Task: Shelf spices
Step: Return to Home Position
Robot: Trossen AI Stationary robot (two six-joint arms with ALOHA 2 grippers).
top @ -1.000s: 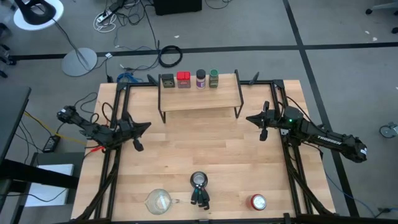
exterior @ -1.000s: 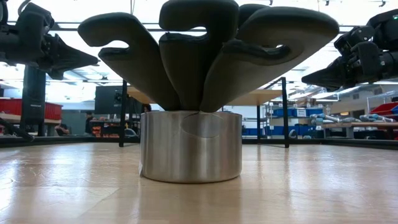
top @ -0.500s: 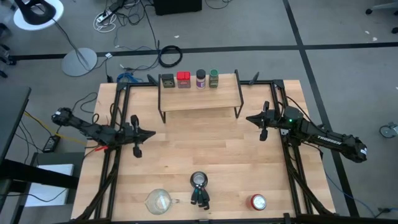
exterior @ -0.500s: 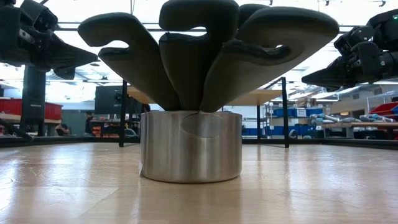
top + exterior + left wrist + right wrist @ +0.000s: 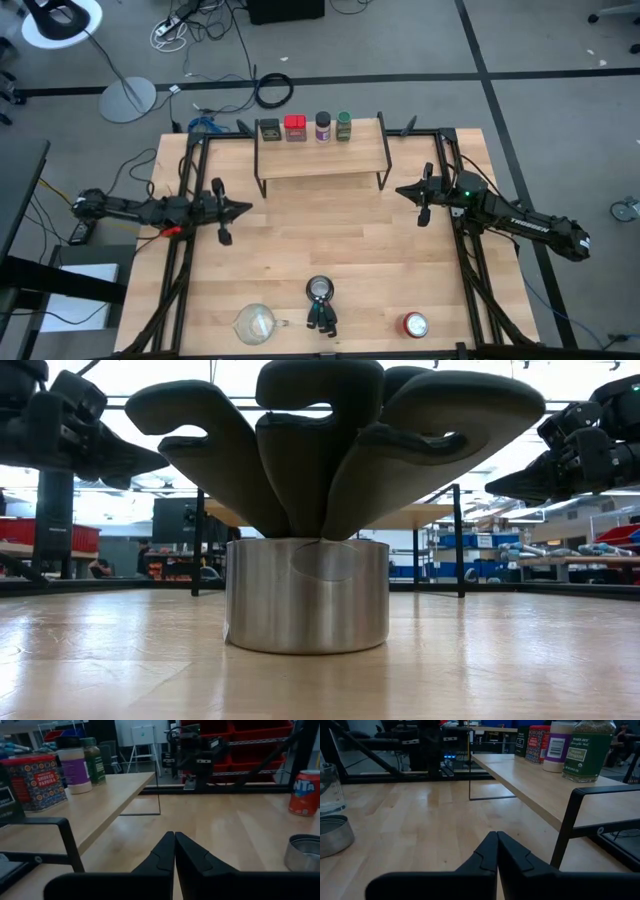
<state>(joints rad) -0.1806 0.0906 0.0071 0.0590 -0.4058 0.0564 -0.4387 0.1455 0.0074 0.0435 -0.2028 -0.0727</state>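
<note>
Four spices stand in a row on the far edge of the shelf [image 5: 320, 158]: a dark olive tin [image 5: 269, 129], a red tin [image 5: 295, 127], a purple-labelled jar [image 5: 322, 125] and a green jar [image 5: 343, 125]. Each rests on its base on the light board. My left gripper [image 5: 245, 209] hovers shut over the table's left part, pointing right, near the shelf's left legs. My right gripper [image 5: 400, 190] hovers shut by the shelf's right legs, pointing left. The left wrist view shows the red tin [image 5: 35, 781] and purple jar [image 5: 74, 765]; the right wrist view shows the green jar [image 5: 589, 747].
A steel cup [image 5: 320, 290] holding dark utensils stands near the near edge and fills the low view [image 5: 307, 590]. A clear glass cup [image 5: 255, 322] sits to its left, a red can [image 5: 415, 325] to its right. Bare wood lies between the shelf and these.
My left arm has swung its rear part toward the near edge, and its gripper has turned from slanting toward the near side to pointing straight at the table's right, staying shut. The right arm and the spices have kept still.
</note>
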